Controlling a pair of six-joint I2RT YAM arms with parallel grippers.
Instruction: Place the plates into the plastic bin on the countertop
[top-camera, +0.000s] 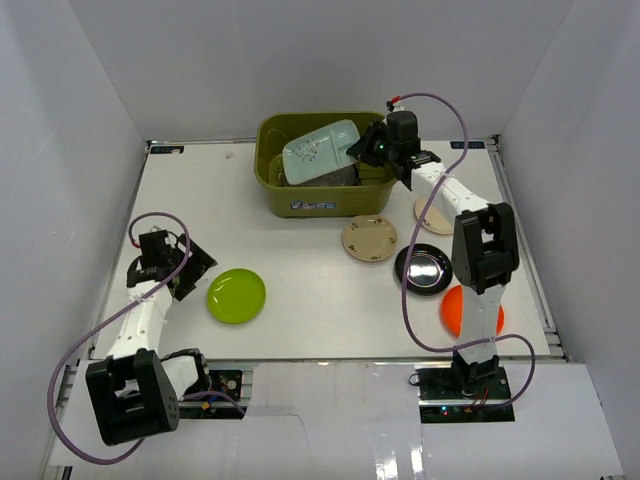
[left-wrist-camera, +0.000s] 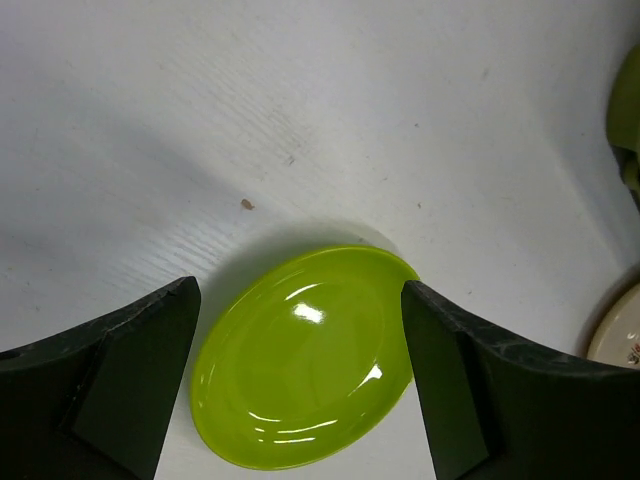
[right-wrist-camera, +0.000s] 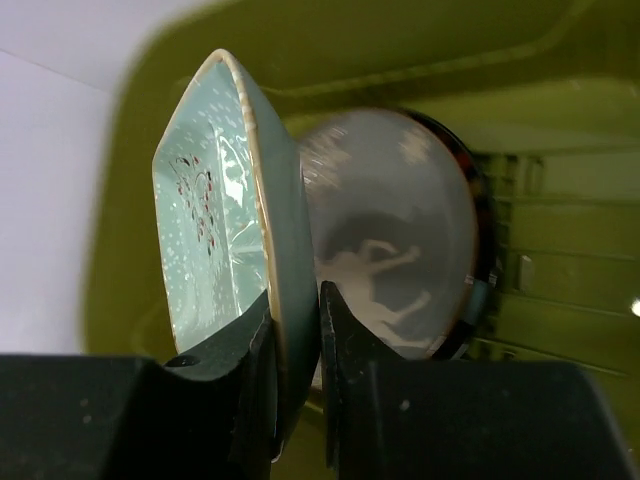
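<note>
Here the right gripper is clamped tight on the rim of the pale mint plate, which stands tilted on edge in the mouth of the plastic bin, just beside a brown-rimmed plate; the left gripper is spread wide and holds nothing, one jaw on either side of the lime green plate lying flat on the countertop.

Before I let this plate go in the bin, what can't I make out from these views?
Top external: the mint plate covers part of the plastic bin; what lies beneath is hidden.
Top external: the right arm covers part of the orange plate and the small cream plate.
Right wrist: the grey plate behind is blurred, pattern unreadable.
Left wrist: the flowered cream plate is cut off by the right edge.
</note>
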